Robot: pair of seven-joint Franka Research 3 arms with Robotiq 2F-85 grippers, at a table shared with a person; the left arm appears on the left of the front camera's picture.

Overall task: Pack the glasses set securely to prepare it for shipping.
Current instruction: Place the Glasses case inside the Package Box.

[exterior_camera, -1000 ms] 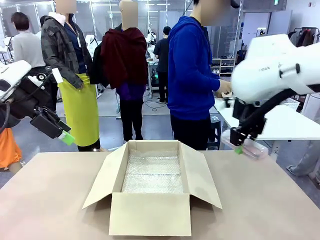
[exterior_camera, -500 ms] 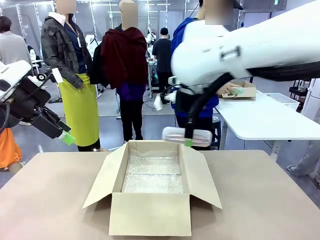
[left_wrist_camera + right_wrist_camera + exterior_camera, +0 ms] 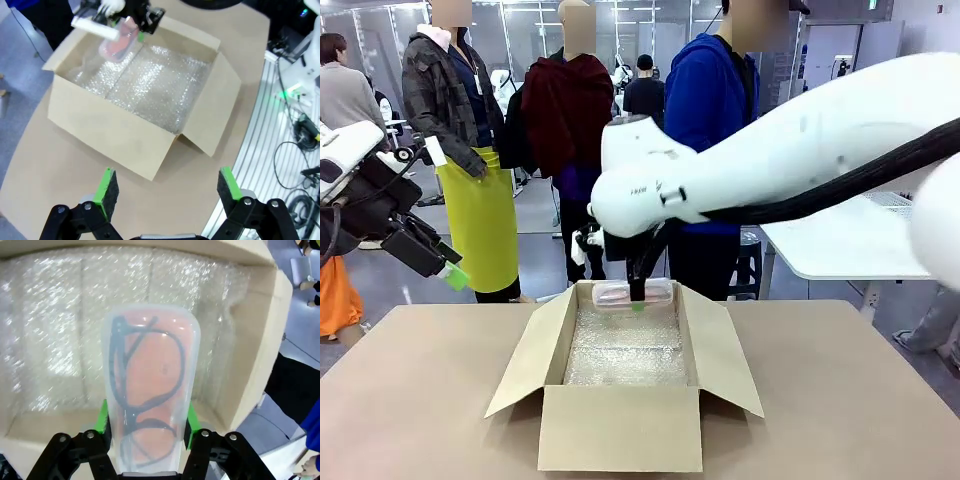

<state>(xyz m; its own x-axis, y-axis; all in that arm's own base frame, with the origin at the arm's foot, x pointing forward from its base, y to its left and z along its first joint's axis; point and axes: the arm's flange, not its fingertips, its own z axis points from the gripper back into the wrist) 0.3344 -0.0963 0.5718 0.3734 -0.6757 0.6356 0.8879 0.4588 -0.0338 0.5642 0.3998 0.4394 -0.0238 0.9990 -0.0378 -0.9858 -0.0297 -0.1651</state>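
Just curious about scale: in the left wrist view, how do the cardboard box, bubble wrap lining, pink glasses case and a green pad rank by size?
1. cardboard box
2. bubble wrap lining
3. pink glasses case and green pad look alike; the pad sits nearest the camera, so unranked.

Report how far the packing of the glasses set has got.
Done: the cardboard box stands open, lined with bubble wrap. In hand: the right gripper is shut on the pink case, holding it over the box's far end. Left: setting that case on the wrap, where nothing lies yet, and closing the flaps. The left gripper hangs open, empty.
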